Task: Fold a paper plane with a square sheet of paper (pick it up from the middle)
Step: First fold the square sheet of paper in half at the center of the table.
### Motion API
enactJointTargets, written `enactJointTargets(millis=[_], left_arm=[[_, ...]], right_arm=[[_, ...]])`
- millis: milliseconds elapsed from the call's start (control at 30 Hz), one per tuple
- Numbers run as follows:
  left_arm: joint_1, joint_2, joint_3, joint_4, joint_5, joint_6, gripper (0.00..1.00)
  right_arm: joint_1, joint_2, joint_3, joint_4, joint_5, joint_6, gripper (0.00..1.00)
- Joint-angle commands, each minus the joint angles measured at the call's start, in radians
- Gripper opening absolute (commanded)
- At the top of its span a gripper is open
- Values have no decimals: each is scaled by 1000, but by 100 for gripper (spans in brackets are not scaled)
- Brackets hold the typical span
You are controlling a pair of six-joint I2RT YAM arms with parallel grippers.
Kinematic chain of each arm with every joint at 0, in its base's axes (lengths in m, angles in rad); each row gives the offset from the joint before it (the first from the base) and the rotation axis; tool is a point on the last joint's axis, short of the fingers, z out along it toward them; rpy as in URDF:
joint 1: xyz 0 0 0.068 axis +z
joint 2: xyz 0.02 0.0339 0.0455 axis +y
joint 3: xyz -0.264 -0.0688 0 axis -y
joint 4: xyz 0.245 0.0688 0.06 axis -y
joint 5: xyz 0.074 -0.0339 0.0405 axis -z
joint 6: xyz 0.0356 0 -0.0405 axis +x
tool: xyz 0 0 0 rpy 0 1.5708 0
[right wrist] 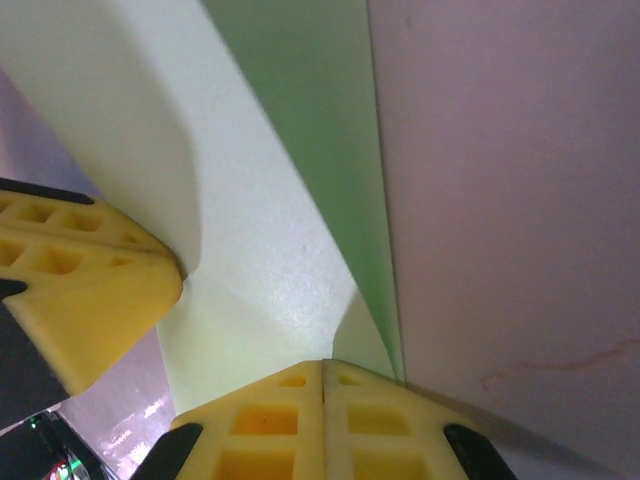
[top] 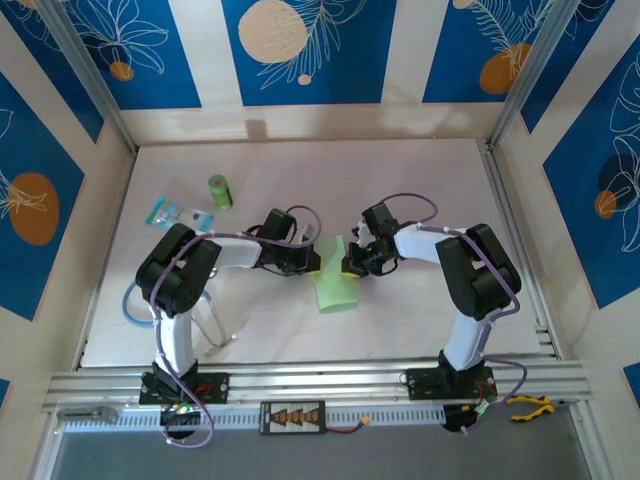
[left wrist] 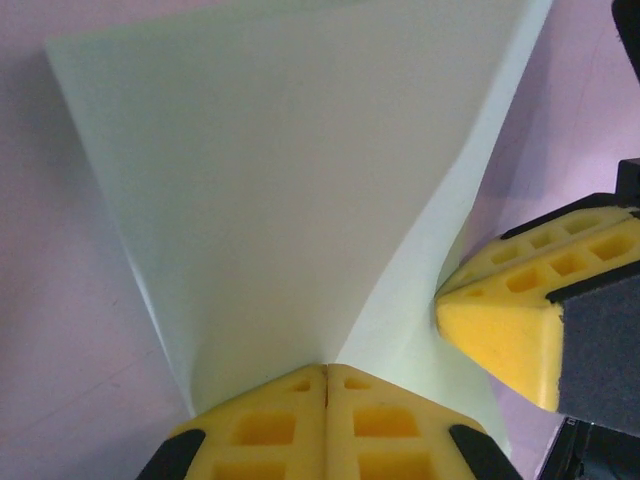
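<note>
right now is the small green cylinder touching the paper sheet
No, the green cylinder stands well apart from the paper sheet, up near the packet.

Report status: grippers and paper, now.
Left gripper shut on the square sheet of paper. Right gripper shut on it too, close alongside. Sheet creased between them. Green cylinder and packet sit well left, nothing obstructing.

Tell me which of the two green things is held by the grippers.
The pale-green sheet of paper: the left gripper and the right gripper both pinch it. The small green cylinder stands apart at the far left, untouched.
</note>
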Motion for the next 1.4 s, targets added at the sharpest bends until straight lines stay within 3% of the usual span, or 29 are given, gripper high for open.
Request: enactJointTargets(millis=[0,267,767,967,1367], left_arm=[[2,20,-24,-83,-63,45,0],[2,17,-24,-79,-60,50,0],[2,-18,-7,-71,-32,32,0],[22,-68,35,-40,-14,-7,8],[58,54,87,-48,-27,-18,7]], right_arm=[[-5,-48,27,-23,-18,26,1],[18,-11,41,37,-80,76,2],[24,66,-43,6,55,57,0],[12,65,-47,3,53,41,0],[10,71,-41,5,42,34,0]])
